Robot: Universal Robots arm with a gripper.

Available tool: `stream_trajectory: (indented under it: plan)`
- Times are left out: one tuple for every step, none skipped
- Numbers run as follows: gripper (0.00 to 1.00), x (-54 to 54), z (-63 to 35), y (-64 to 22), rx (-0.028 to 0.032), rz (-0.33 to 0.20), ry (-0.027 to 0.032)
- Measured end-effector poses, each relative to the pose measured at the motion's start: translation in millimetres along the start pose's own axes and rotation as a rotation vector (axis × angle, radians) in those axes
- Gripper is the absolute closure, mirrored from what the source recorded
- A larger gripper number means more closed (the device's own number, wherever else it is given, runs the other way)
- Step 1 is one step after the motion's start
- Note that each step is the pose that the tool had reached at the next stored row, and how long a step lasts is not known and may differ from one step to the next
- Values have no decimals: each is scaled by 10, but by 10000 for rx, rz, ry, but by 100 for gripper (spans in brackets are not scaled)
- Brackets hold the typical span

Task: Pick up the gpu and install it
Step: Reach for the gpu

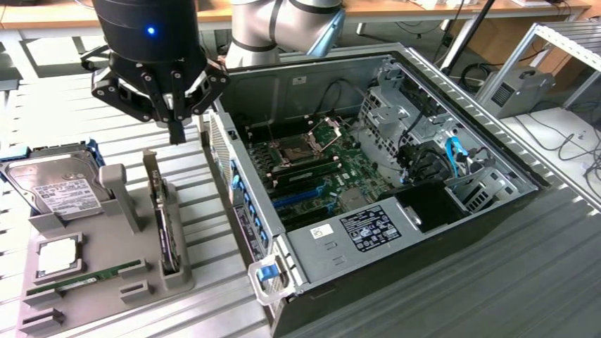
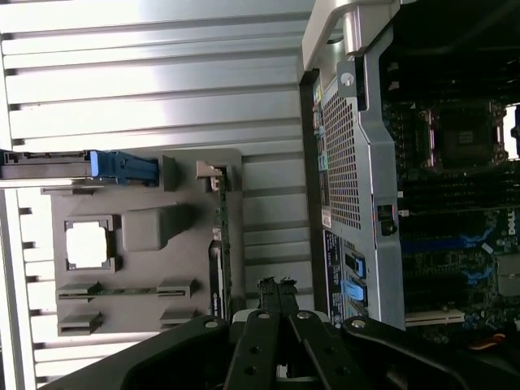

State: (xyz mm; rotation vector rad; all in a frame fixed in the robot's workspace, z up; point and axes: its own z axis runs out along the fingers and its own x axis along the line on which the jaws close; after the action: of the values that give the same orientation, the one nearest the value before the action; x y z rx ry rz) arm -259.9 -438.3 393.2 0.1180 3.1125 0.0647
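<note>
The gpu (image 1: 167, 227) stands on its edge in a slot of the grey holder (image 1: 117, 292), its silver bracket end (image 1: 150, 169) pointing up toward the arm. In the wrist view the gpu (image 2: 221, 244) shows edge-on as a thin green strip. My gripper (image 1: 176, 135) hangs above the bracket end, a little toward the open computer case (image 1: 310, 243), and touches nothing. Its fingers (image 2: 276, 286) are shut together with nothing between them. The motherboard (image 1: 314, 179) lies exposed inside the case.
On the holder, a silver hard drive (image 1: 52, 186) sits at the exterior view's left, with a CPU (image 1: 58, 255) and a RAM stick (image 1: 89, 274) below it. The case's perforated wall (image 2: 345, 154) rises close beside the holder. The table is slatted metal.
</note>
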Motion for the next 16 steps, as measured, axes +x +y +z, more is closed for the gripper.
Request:
stream_trajectory:
  plan:
    - [89, 0, 0, -2, 0, 0, 0]
    - [89, 0, 0, -4, 0, 0, 0]
    - [89, -1, 0, -7, 0, 0, 0]
    - [89, -1, 0, -9, 0, 0, 0]
    - [89, -1, 0, -11, 0, 0, 0]
    - [89, -3, -1, -40, 0, 0, 0]
    - [89, -5, -3, -70, 0, 0, 0]
    - [89, -7, -4, -93, 1, 0, 1]
    - [89, -9, -4, -111, 0, 0, 0]
    - [89, -9, -5, -111, 0, 0, 0]
    - [89, -9, -4, -112, 0, 0, 0]
    - [89, -9, -5, -113, 0, 0, 0]
    - [89, -9, -5, -114, 0, 0, 0]
    - [89, -9, -5, -114, 0, 0, 0]
    - [89, -9, -5, -114, 0, 0, 0]
    - [89, -9, -5, -115, 0, 0, 0]
